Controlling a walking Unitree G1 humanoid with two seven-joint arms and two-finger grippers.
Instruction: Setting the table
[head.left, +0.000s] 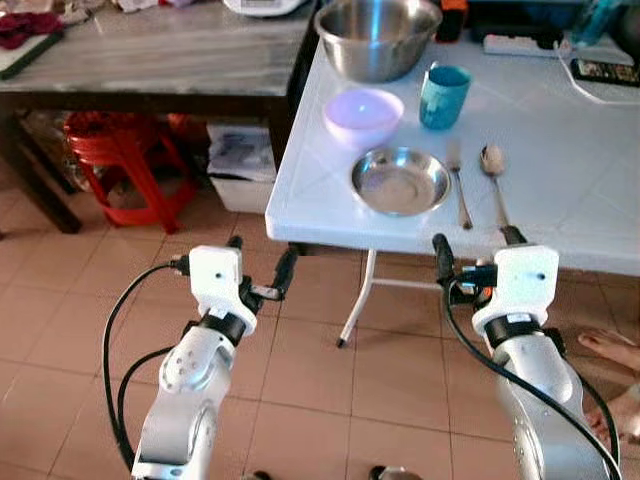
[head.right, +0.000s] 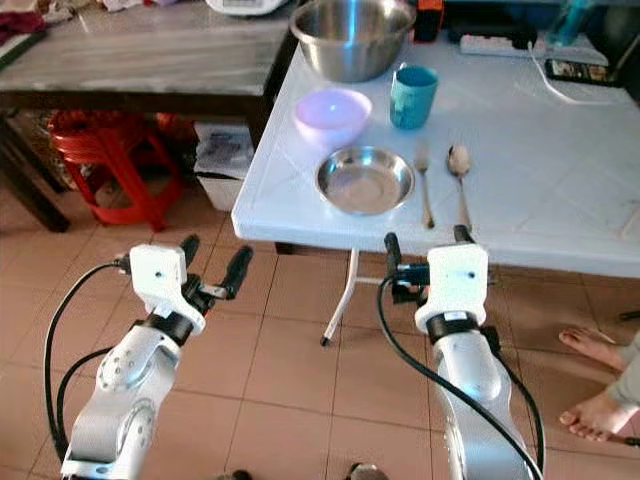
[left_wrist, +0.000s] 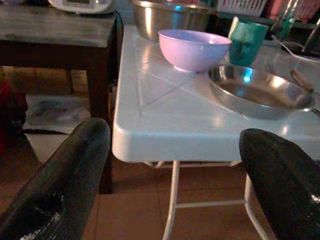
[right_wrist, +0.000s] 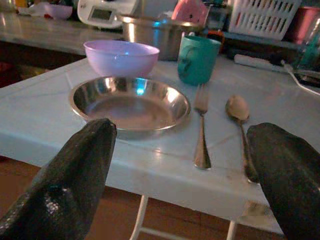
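Both claws hang open and empty just in front of the white desk's (head.left: 560, 190) near edge. The spoon (head.left: 495, 180) lies just beyond the right claw (head.left: 475, 255), handle pointing toward it, beside the fork (head.left: 458, 180) and steel plate (head.left: 400, 180); the left claw (head.left: 260, 262) is farther off.

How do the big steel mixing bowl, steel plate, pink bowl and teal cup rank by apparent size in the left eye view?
1. Steel mixing bowl, largest.
2. Steel plate.
3. Pink bowl, slightly narrower than the plate.
4. Teal cup, smallest.
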